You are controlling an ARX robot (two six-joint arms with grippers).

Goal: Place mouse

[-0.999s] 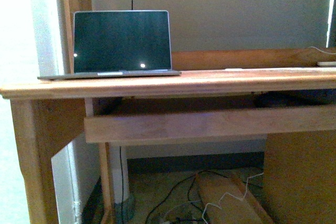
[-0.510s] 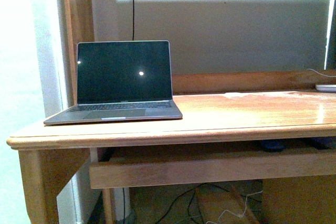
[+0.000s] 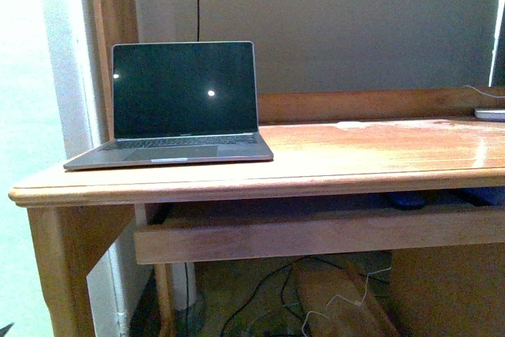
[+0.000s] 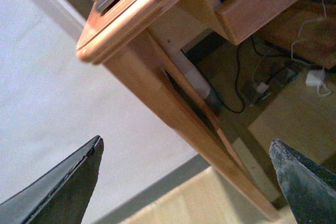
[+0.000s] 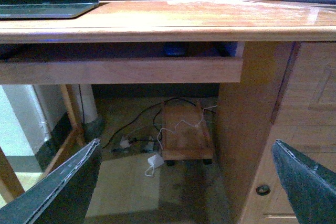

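Left tool (image 4: 185, 141): 2 dark fingers (image 4: 68, 182) spread wide, nothing between them, released. Through the gap I see the corner of the worktop (image 4: 136, 14) and its leg (image 4: 157, 98) from low down.

Right tool (image 5: 186, 142): same, 2 fingers splayed, empty, facing the space under the worktop. Neither tool is clearly visible in the front view.

Mouse (image 3: 406, 200): I only get a small dark rounded hump on the pull-out shelf (image 3: 316, 230) under the worktop. It sits right of centre, behind the shelf's front rail, mostly hidden in shadow. It is well apart from both tools.

Laptop (image 3: 185, 104): open, screen dark, on top at the left end of the worktop, well apart from the mouse.

A flat white thing (image 3: 491, 114) with a thin white cord lies at the far right edge; I can't tell what it is.

Floor below: loose cables (image 5: 131, 124), a low wheeled wooden board (image 5: 184, 132), and a white charger (image 5: 155, 161) just beside it.
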